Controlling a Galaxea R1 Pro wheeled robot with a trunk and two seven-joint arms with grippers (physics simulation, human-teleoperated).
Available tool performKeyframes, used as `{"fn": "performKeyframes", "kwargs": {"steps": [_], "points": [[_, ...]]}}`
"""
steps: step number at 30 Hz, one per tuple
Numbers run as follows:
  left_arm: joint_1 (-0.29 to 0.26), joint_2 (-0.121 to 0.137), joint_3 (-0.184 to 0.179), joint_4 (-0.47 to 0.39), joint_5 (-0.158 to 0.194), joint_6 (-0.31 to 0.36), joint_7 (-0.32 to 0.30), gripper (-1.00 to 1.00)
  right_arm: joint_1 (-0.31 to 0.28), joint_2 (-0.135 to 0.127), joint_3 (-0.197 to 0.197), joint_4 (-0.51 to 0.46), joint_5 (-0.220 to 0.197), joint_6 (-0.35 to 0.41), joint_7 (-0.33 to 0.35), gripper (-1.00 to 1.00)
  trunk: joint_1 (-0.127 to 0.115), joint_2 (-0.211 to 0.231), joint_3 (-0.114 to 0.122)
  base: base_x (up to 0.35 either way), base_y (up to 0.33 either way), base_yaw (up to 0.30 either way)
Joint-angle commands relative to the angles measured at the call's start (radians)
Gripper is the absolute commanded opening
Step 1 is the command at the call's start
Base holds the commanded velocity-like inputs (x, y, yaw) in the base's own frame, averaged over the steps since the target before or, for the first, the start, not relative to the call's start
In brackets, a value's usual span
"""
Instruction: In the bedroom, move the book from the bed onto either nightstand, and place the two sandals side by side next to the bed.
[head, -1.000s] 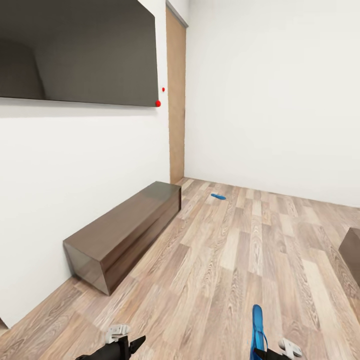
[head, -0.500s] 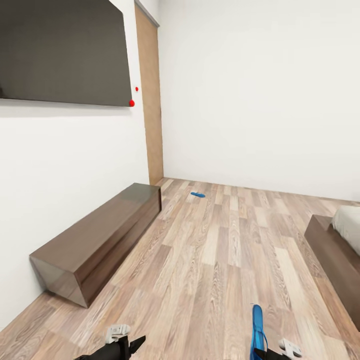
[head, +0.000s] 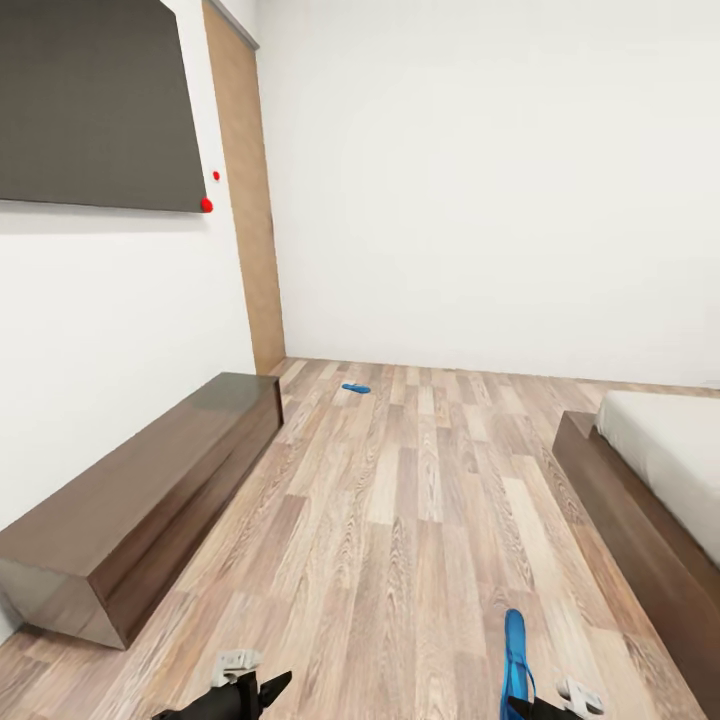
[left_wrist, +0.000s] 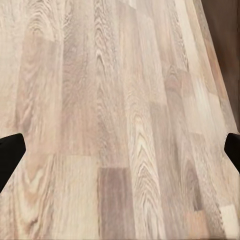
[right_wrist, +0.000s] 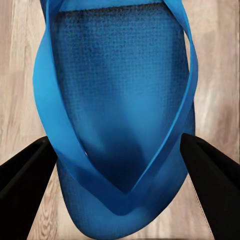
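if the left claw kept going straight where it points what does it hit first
Probably the grey-brown wood plank floor: the open left claw has nothing between its fingers, and its wrist view looks straight onto bare planks.

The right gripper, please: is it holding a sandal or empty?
Holding: the right gripper has its fingers either side of a blue sandal, off the floor.

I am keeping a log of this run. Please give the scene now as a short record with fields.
right gripper: shut on a blue sandal
left gripper: open, holding nothing, over the wood floor
second sandal: flat on the floor near the far wall
bed: at right
low cabinet: along left wall
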Motion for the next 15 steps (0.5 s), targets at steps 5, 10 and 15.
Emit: {"fn": "performKeyframes", "kwargs": {"steps": [5,10,15], "points": [[0.0,0.0,0.0,-0.001,0.01,0.01,-0.004,1.0,-0.001,0.0,-0.009,0.0,-0.002,0.008,0.004,-1.0,0.0,0.0,-0.001,0.0,0.0,-0.292],[0.0,0.0,0.0,-0.001,0.01,0.01,-0.004,1.0,-0.001,0.0,-0.008,0.0,-0.002,0.009,0.004,-1.0,0.0,0.0,-0.001,0.0,0.0,-0.292],[0.0,0.0,0.001,-0.001,0.01,0.01,-0.004,1.0,-0.001,0.0,-0.009,0.0,-0.002,0.009,0.004,-1.0,0.0,0.0,-0.001,0.0,0.0,-0.286]]}}
